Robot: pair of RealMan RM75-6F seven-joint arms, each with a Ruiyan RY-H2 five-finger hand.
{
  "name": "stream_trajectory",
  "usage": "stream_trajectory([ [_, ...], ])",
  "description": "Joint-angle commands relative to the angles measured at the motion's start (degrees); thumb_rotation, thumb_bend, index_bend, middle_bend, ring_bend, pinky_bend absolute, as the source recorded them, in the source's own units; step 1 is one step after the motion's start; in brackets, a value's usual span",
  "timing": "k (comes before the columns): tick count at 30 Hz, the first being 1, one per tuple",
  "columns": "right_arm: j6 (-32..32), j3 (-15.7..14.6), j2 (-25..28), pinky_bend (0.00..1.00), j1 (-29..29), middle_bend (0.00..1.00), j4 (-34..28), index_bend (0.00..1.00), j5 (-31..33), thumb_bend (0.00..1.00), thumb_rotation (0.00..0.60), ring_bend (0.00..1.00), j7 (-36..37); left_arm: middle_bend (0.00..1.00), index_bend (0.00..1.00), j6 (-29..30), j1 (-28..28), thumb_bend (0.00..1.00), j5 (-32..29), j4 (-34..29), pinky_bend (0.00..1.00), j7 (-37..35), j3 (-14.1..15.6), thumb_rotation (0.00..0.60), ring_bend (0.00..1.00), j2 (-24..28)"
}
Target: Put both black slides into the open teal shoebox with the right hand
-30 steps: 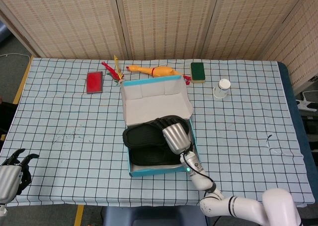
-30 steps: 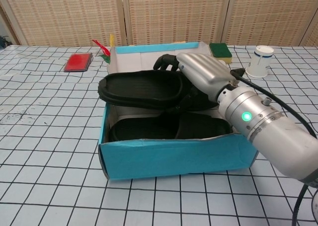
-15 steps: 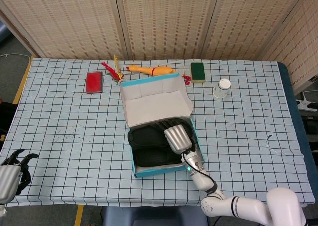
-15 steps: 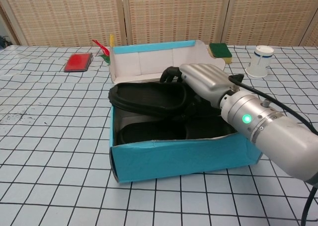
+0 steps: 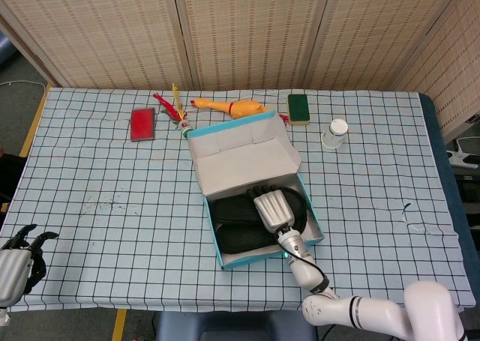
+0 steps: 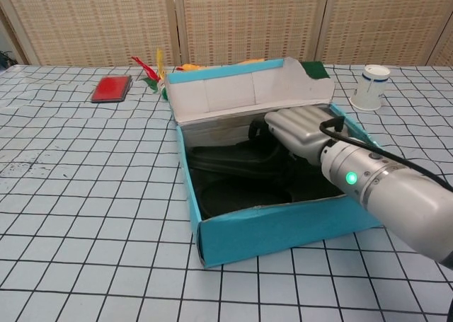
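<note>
The open teal shoebox (image 5: 259,257) sits mid-table, turned askew, its white lid (image 5: 244,157) standing up at the back. Both black slides lie inside it: one (image 5: 231,210) toward the back, the other (image 5: 244,239) toward the front wall. My right hand (image 5: 271,207) reaches into the box from the right, its fingers curled down over the strap of the back slide (image 6: 226,159). In the chest view the same hand (image 6: 301,129) is low inside the box (image 6: 283,230), over the back slide. My left hand (image 5: 19,262) rests at the table's near left corner, holding nothing, fingers apart.
Behind the box lie a yellow rubber chicken (image 5: 229,106), a red and yellow toy (image 5: 171,105), a red flat block (image 5: 142,124) and a green sponge (image 5: 299,107). A white cup (image 5: 335,133) stands at the back right.
The slide held across the box's rim has come down inside the box. The box itself has slid right and turned with the hand. My left hand has not moved.
</note>
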Motion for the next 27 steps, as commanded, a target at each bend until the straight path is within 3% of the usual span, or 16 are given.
stream_trajectory([
  [1,3.4,-0.4,-1.1,0.57,0.2,0.63,-0.2,0.64,0.6,0.2,0.6,0.52,-2.5,0.12,0.3,0.0,0.0,0.64,0.0,0.0,0.37,0.0,0.0,0.6,0.14,0.0],
  [3,2.9,-0.6,-0.5,0.5,0.1,0.58,-1.2,0.56,0.1,0.19,0.6,0.43,-0.9,0.12,0.3,0.0,0.0,0.64,0.0,0.0,0.37,0.0,0.0,0.6,0.14,0.0],
  [7,1.0,-0.8,2.4,0.35,-0.2,0.38,-5.8,0.38,-1.1,0.19,0.6,0.19,2.9,0.12,0.3,0.0,0.0,0.64,0.0,0.0,0.37,0.0,0.0,0.6,0.14,0.0],
  [12,-0.6,-1.1,6.2,0.22,-0.5,0.19,-11.2,0.18,-0.9,0.19,0.6,0.01,4.9,0.12,0.3,0.0,0.0,0.64,0.0,0.1,0.37,0.2,0.0,0.6,0.14,-0.1],
  [17,-0.2,-1.5,7.7,0.14,-0.4,0.07,-12.7,0.01,-1.9,0.19,0.6,0.0,5.9,0.12,0.3,-0.1,0.0,0.64,-0.1,0.0,0.37,0.3,0.0,0.6,0.14,-0.1],
  [27,-0.1,-1.4,8.4,0.09,-0.1,0.0,-11.7,0.0,-1.8,0.19,0.6,0.0,7.9,0.12,0.3,-0.2,-0.1,0.64,-0.1,0.0,0.37,0.4,0.0,0.6,0.14,-0.2],
])
